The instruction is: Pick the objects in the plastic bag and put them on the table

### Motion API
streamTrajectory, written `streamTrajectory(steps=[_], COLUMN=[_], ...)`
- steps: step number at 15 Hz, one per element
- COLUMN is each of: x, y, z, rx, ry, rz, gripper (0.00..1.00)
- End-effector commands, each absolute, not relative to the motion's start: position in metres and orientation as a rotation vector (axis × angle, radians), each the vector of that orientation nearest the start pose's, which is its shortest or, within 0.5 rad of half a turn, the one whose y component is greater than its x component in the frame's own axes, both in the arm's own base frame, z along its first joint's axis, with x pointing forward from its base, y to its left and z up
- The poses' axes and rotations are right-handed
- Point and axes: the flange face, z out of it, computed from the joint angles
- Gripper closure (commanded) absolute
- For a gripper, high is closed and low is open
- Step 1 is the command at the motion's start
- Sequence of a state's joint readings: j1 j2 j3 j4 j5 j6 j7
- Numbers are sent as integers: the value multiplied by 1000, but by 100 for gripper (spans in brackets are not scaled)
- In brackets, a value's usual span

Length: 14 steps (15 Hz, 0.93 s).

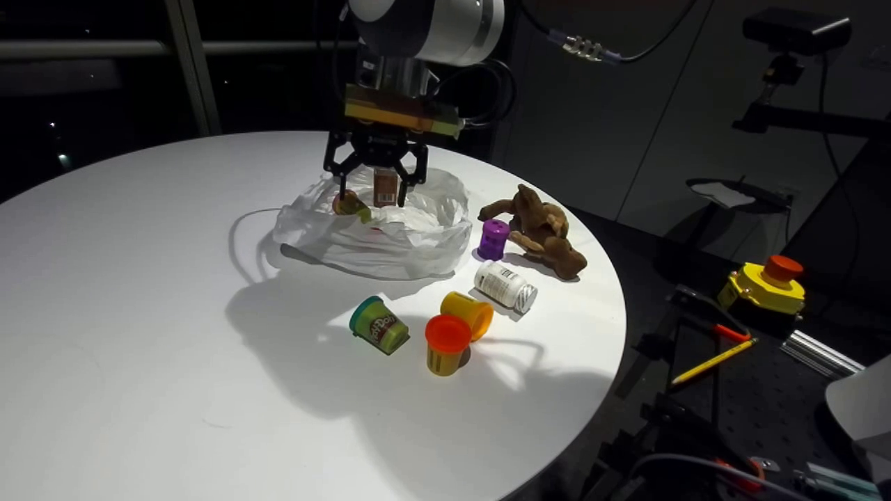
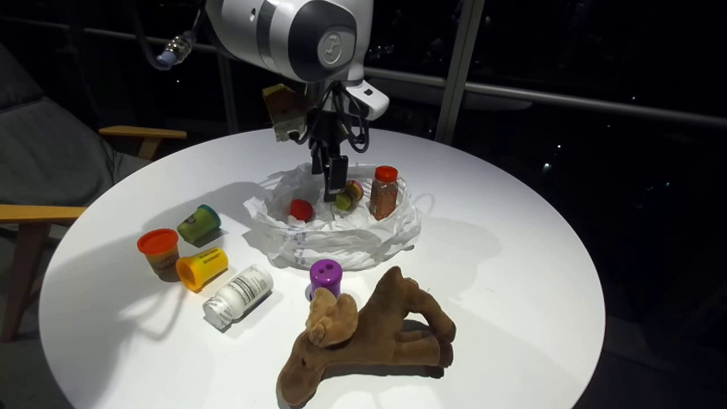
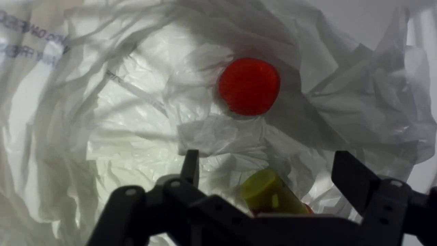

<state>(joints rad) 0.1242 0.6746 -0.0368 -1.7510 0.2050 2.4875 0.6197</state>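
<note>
Pincer [image 1: 372, 200] agape over plastic bag [image 1: 376, 256], yellow-green can [image 3: 271, 193] beneath.

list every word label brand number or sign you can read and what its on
"Play-Doh" on the teal-lidded can.
Round emblem, no words, on the arm.
Barcode on the dark red bottle: digits too small.
Print on the white bottle: too small to read.
Print on the red-lidded can: too blurred.
Print on the yellow can: too small.
Print on the bag: too blurred.
Pale lettering on the pincer: too small.
</note>
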Motion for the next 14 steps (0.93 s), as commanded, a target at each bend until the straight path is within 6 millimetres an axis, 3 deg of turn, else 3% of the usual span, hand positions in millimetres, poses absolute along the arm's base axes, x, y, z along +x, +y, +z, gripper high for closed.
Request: streamTrajectory(steps=[1, 8, 14], x=[655, 640, 640], y=[59, 77, 99], z=[207, 179, 162], rx=[-2763, -2809, -2855], ry=[1033, 1047, 1035], rz=[-16, 56, 12], gripper=[0, 0, 0])
